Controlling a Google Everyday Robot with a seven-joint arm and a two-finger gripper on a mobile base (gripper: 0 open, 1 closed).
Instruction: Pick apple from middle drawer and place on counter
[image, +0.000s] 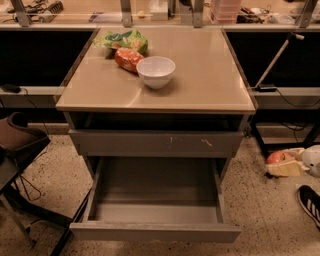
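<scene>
Small round red apple with a yellowish patch sits low at the far right of the view, outside the cabinet, well right of the open drawer and just above the speckled floor. We see it gripped in the cream-white two-finger gripper, which reaches in from the right edge. One pale finger lies under the apple and one over it, so the jaws are closed on the fruit.

The wide grey metal middle drawer is pulled fully out toward the camera, its flat floor showing and its plain front panel nearest us. Just above it is the shut grey drawer front with white scratch marks, with a dark gap over that under the top.

The smooth glossy tan counter lies above and to the left of the apple. A white round bowl stands on it left of centre. An orange-red plastic snack bag touches the bowl's far left side, and a green snack bag lies behind that.

Between the apple and the cabinet we note a black metal stand leg. A black shoe with white stripes is on the floor just below the gripper. A brown chair seat is at the far left
</scene>
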